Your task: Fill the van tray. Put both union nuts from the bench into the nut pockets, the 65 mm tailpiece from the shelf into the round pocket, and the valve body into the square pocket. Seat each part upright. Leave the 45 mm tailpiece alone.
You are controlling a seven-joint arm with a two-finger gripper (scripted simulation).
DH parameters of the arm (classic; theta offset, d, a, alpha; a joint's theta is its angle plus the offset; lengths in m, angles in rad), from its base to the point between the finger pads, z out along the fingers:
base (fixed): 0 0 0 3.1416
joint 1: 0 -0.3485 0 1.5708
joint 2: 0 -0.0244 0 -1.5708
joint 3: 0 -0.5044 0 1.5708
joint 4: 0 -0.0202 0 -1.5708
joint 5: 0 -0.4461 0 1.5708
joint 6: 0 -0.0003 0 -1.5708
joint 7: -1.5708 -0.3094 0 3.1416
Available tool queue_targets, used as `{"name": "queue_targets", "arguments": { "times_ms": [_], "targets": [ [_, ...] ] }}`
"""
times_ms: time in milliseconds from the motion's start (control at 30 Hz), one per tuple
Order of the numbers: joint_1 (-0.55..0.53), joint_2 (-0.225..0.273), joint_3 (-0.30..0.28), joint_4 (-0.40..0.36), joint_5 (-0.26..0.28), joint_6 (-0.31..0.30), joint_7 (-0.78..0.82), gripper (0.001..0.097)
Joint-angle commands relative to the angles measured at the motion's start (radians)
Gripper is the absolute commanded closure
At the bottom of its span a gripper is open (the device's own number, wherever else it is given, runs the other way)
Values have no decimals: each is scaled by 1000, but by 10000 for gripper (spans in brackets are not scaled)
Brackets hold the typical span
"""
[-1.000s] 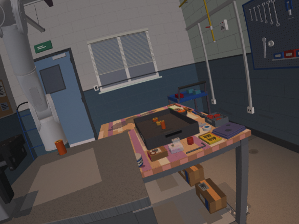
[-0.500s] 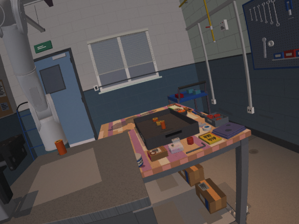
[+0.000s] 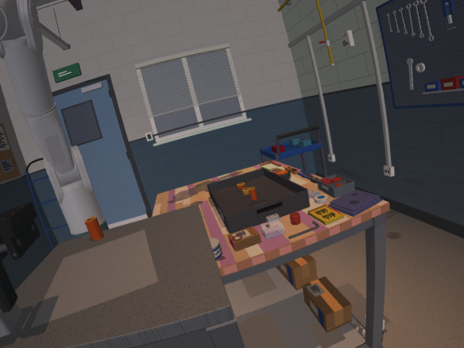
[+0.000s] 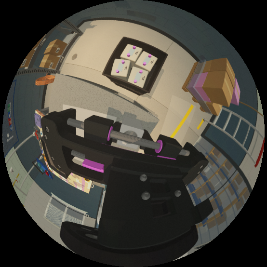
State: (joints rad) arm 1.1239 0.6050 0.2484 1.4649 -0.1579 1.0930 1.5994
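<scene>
On the patterned bench the dark van tray (image 3: 258, 194) holds two orange union nuts (image 3: 241, 185) (image 3: 246, 191) and a taller orange tailpiece (image 3: 253, 194) standing upright. A short orange tailpiece (image 3: 94, 228) stands on the grey shelf to the left, near the arm's base. My gripper (image 4: 134, 139) is at the left edge of the shelf, only its dark body (image 3: 16, 234) showing in the side camera. Nothing sits between the fingers. The gripper is open and empty.
Behind the bench are a blue cart (image 3: 292, 149) and a window wall. A red cup (image 3: 294, 218), small boxes (image 3: 272, 228), a tape roll (image 3: 320, 199) and a parts bin (image 3: 335, 184) crowd the bench front. Cartons (image 3: 327, 304) lie under it. A crate of boxes (image 4: 135, 64) sits on the floor below the gripper.
</scene>
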Motion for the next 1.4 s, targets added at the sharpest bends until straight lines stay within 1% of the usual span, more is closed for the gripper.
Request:
{"name": "queue_targets", "arguments": {
  "times_ms": [0,200,600,767,967,1367],
  "targets": [
    [0,-5,1,-5,1,6,-1,906],
    [-3,-29,7,-33,6,56,-5,906],
    [-9,-81,20,-129,19,204,-17,906],
    [-10,-92,24,-162,22,249,-19,906],
    [-10,-98,25,-181,23,274,-21,906],
    [-14,-102,25,-178,24,274,-26,906]
  ]
}}
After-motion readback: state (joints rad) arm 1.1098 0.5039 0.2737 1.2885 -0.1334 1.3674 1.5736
